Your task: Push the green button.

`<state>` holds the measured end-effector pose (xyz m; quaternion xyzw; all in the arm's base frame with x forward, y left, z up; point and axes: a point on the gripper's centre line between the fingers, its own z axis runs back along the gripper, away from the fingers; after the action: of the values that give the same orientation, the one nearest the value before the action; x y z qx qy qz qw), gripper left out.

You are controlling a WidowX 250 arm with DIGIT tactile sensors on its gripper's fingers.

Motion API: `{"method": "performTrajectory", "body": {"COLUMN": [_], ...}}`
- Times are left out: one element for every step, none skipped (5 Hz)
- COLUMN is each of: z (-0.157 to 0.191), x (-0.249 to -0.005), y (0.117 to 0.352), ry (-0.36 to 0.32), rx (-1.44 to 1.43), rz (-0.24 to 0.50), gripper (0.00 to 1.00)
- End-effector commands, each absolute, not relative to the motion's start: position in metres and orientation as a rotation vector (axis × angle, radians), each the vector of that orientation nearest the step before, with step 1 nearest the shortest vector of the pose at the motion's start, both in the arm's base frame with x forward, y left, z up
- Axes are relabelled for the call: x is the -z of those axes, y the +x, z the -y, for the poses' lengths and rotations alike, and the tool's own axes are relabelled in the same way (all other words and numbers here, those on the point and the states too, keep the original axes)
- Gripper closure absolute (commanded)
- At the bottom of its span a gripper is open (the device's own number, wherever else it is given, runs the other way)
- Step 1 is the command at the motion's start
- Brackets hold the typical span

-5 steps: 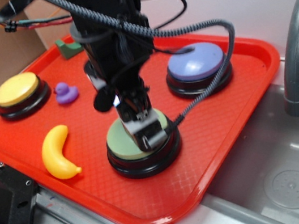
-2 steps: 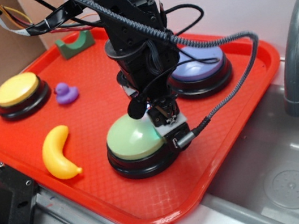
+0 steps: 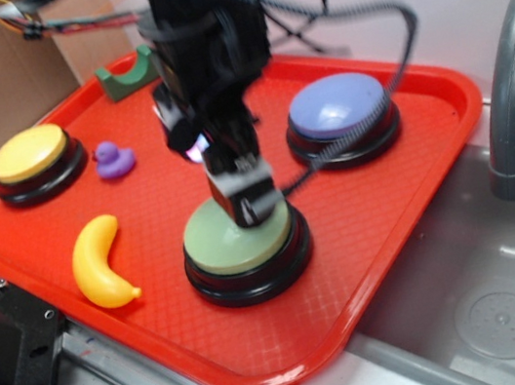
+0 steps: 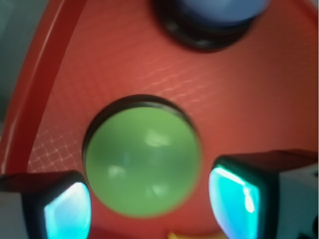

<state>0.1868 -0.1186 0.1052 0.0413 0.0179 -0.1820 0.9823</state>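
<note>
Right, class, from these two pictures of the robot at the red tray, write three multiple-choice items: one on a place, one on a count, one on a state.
1. What lies between the yellow domed button and the dark green arch block?
A. the small purple toy duck
B. the yellow plastic banana
C. the grey tap

2. How many domed push buttons stand on the red plastic tray?
A. two
B. three
C. four

3. How do the fingers of the gripper stand in the wrist view?
A. shut together
B. shut on the banana
C. apart, one on each side of the pale green domed button

Answers: 1 A, the duck sits just right of the yellow button, before the block. 2 B, yellow, green and blue-purple. 3 C, the green dome shows between them.
</note>
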Motion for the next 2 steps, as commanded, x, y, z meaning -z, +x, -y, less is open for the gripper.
{"method": "performTrajectory", "body": {"z": [0.1153, 0.113], "x": [-0.1528, -0.1587], "y": [0.1879, 0.1815], "ry": [0.061, 0.047], "rx": [0.324, 0.277], "rz": [0.01, 0.055], "gripper": [0.0, 0.0]}}
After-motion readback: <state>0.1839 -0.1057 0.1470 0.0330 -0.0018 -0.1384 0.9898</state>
